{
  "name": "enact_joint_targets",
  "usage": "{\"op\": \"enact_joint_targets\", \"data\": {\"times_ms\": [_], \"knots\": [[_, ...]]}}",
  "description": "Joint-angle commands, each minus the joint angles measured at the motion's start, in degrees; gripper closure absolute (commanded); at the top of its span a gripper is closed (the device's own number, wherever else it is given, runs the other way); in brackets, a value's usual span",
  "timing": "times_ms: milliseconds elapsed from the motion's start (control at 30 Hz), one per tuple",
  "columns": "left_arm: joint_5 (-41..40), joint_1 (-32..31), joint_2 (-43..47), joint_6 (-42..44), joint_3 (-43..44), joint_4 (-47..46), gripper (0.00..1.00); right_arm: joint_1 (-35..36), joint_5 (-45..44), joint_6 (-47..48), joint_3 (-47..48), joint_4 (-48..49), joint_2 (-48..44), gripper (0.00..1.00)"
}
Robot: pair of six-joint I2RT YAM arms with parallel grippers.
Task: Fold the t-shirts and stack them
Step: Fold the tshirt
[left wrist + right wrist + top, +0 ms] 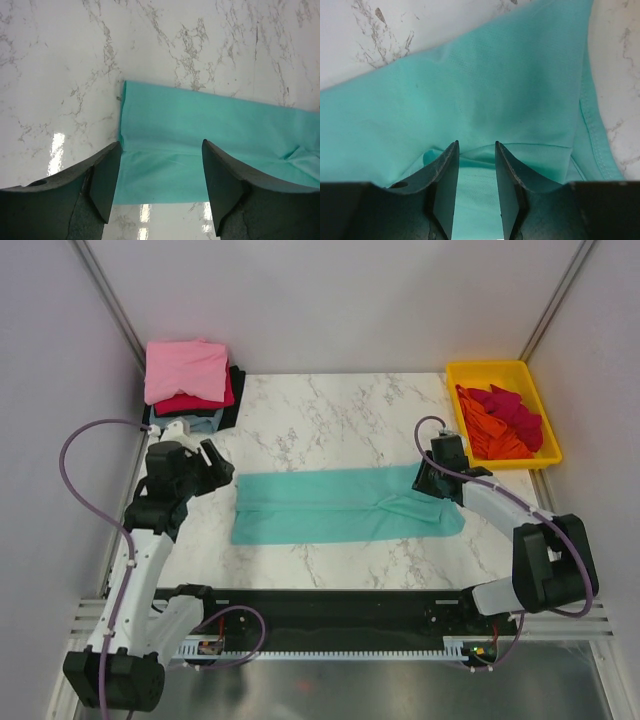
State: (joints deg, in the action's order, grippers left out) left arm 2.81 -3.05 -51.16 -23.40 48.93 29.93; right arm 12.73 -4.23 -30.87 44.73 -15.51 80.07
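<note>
At the near edge, the two arms rise from their black mounting rail (330, 605) and reach out over the marble counter (330, 410). Across the middle of the counter lies the teal t-shirt (340, 505), folded into a long flat band running left to right. Its left end is squared off, and its right end is slightly rumpled where the layers overlap.

The left claw (222, 468) hangs at the far corner of the band's left end. In its own wrist view it is released: the jaws stand wide apart with nothing between them, and the cloth lies flat on the counter below, its folded corner between the two fingers (107, 175).

The right claw (428, 480) sits over the far edge of the band near its right end. Seen from its wrist, the jaws are parted by a narrow gap and low over the cloth. A soft ridge of teal fabric runs just ahead of the fingertips (449, 165), but no cloth shows pinched between them, so it reads as released too.

Farther back, in the far left corner just beyond the left arm, stands a stack of folded shirts. The pink t-shirt (185, 370) is on top, with the crimson t-shirt (212, 400) under it, then the grey-blue t-shirt (203, 423) and the black t-shirt (233, 408) lowest.

In the far right corner, the yellow tray (487, 367) holds a loose heap of the orange t-shirt (485, 432) and the dark red t-shirt (520, 410), both unfolded
</note>
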Motion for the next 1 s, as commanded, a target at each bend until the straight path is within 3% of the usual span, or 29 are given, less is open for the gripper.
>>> {"op": "enact_joint_targets", "data": {"times_ms": [0,333,533,800,900,967], "knots": [[0.8,-0.03,4.04,6.96,0.65,5.21,0.27,1.85,-1.48,2.31,3.34,1.18,3.06,0.58],[-0.26,-0.03,7.65,6.44,-1.03,4.87,0.26,8.53,-4.82,-0.41,1.33,-0.83,3.87,0.61],[-0.26,-0.03,8.44,6.43,-1.11,4.87,0.26,12.05,-3.07,-4.28,-2.18,-6.2,-2.98,0.61],[0.35,-0.03,8.62,6.44,-1.2,4.61,0.26,19.69,0.36,-12.1,-10.62,-13.22,-18.97,0.6],[1.14,-0.03,8.53,6.35,-1.2,4.43,0.26,20.32,-1.12,-12.81,-9.59,-14.81,-23.73,0.59],[2.28,-0.03,8.27,6.35,-1.29,4.08,0.26,20.32,-7.96,-11.33,-6.6,-16.39,-24.88,0.58]]}}
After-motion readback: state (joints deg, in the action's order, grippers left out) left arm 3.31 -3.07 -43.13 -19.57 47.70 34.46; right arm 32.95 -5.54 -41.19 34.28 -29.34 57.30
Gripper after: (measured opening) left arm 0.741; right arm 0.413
